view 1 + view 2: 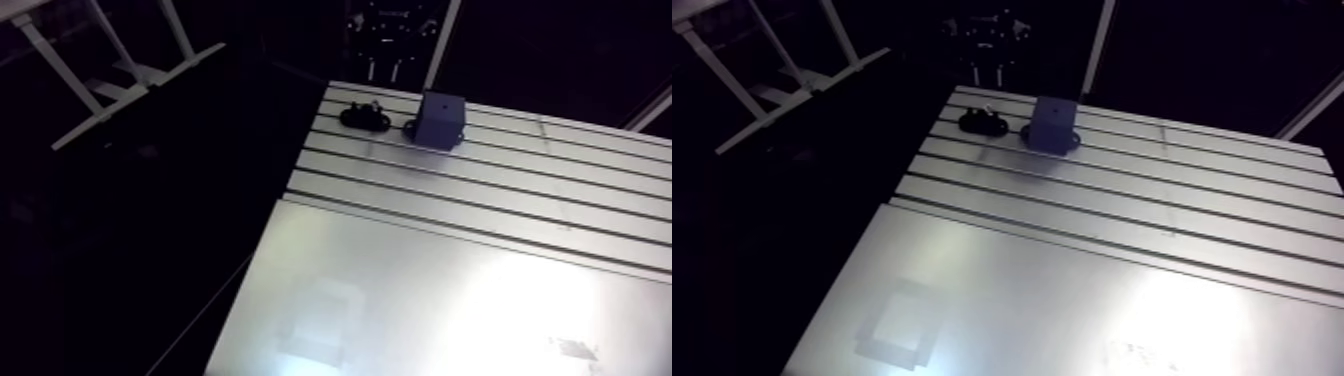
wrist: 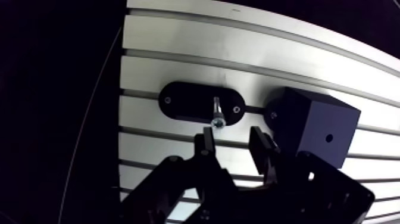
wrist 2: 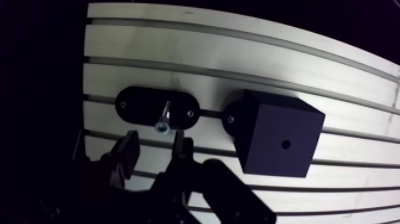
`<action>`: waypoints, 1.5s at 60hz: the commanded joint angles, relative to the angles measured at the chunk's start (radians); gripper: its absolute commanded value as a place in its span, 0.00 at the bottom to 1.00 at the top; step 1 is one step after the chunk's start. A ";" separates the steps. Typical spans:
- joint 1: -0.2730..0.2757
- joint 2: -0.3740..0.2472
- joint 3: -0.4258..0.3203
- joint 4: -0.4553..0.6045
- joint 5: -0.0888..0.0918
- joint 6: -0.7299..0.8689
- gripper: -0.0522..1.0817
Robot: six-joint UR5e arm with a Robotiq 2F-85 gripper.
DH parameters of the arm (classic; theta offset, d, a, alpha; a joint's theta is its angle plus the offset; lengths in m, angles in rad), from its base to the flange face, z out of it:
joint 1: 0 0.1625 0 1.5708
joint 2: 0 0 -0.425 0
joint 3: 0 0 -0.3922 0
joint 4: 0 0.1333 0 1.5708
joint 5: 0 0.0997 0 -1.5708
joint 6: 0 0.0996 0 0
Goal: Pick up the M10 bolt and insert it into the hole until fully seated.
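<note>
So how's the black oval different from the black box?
The oval plate lies flat and low; the box stands tall. The oval plate is rounded at its ends; the box has sharp corners. The oval plate carries the bolt; the box shows one small hole. Both are black and sit on the table.

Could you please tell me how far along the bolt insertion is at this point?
Nothing looks done: the bolt stands upright in its black holder, and the hole in the dark block is empty. In hand: the end effector, open, hovers just short of the bolt. Left: grasp, carry, insert, seat.
</note>
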 commanded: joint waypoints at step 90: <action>0.008 0.057 0.015 -0.035 -0.015 0.123 0.54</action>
